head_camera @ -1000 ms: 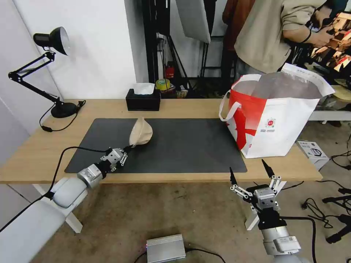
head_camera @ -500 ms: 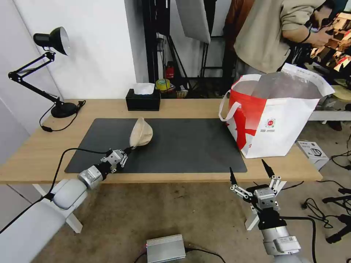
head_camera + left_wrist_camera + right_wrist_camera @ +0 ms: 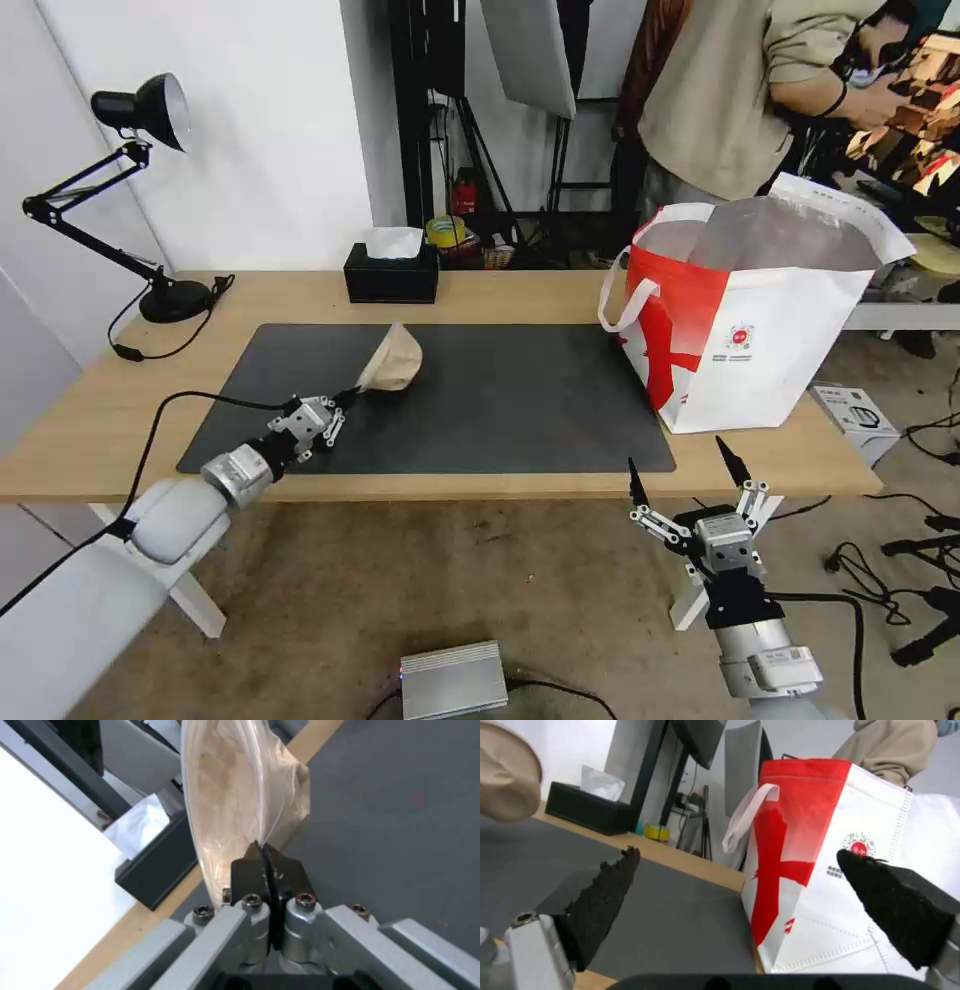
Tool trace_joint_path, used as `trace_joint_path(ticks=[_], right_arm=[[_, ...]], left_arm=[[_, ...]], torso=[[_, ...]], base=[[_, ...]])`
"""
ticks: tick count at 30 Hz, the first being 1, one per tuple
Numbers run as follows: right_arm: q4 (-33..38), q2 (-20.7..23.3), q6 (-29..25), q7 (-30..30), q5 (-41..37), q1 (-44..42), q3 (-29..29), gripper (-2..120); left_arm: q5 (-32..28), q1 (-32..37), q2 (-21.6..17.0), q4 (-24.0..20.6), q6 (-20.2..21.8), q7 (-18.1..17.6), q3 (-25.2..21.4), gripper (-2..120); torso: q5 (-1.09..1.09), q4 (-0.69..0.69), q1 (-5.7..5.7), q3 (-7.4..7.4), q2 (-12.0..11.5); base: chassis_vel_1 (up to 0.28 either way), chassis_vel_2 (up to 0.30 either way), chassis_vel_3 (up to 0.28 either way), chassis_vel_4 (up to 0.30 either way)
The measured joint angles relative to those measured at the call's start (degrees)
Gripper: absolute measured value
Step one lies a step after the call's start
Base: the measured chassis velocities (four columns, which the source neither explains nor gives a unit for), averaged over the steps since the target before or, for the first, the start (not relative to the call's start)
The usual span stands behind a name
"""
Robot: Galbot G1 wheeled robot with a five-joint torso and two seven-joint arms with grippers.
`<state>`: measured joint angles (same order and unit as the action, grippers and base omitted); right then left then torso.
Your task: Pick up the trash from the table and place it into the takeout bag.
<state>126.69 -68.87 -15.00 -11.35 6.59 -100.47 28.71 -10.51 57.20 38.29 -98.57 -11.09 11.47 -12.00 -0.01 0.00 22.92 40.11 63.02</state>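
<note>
Left gripper (image 3: pixel 345 402) is pinched closed on the rim edge of the tan container (image 3: pixel 392 362); in the left wrist view the two black fingertips (image 3: pixel 250 868) meet on the thin seam where the clear lid joins the tan body. The container is tipped up on edge over the left part of the dark mat (image 3: pixel 520 400); whether its far side touches the mat can't be told. It looks light and thin-walled, and the side already shows dents, so probably soft plastic or pulp that buckles under a squeeze. The clear lid looks slick. A rim pinch is a small grip and the container hangs sideways from it, so it could swing or slip if moved fast; a lid popping off is a risk too. The rim is likely the stiffest place to hold; the belly would crush. The takeout bag (image 3: pixel 760 350) stands open at the right end of the table (image 3: pixel 100 420), well apart from the container. Right gripper (image 3: pixel 690 478) idles wide open and empty below the table's front edge, near the bag.
</note>
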Motion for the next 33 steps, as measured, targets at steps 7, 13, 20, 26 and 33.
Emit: trace_joint_path(ticks=[7,13,20,26,33], right_arm=[[0.0,0.0,0.0,0.0,0.0,0.0,0.0,100],[0.0,0.0,0.0,0.0,0.0,0.0,0.0,100],[0.0,0.0,0.0,0.0,0.0,0.0,0.0,100],[0.0,0.0,0.0,0.0,0.0,0.0,0.0,100],[0.0,0.0,0.0,0.0,0.0,0.0,0.0,100]], left_arm=[[-0.4,4.0,-1.5,-3.0,-0.4,-0.4,-5.5,0],[-0.4,6.1,-1.9,-4.4,-1.0,-0.5,-8.6,0],[-1.2,8.5,-3.3,-7.1,-1.4,-1.6,-12.7,0],[-2.1,8.6,-4.9,-8.5,-1.9,-1.9,-13.9,0],[-2.6,6.9,-7.2,-10.5,-3.0,-2.7,-13.7,0]], torso=[[0.0,0.0,0.0,0.0,0.0],[0.0,0.0,0.0,0.0,0.0],[0.0,0.0,0.0,0.0,0.0],[0.0,0.0,0.0,0.0,0.0],[0.01,0.0,0.0,0.0,0.0]], base=[[0.0,0.0,0.0,0.0],[0.0,0.0,0.0,0.0],[0.0,0.0,0.0,0.0],[0.0,0.0,0.0,0.0],[0.0,0.0,0.0,0.0]])
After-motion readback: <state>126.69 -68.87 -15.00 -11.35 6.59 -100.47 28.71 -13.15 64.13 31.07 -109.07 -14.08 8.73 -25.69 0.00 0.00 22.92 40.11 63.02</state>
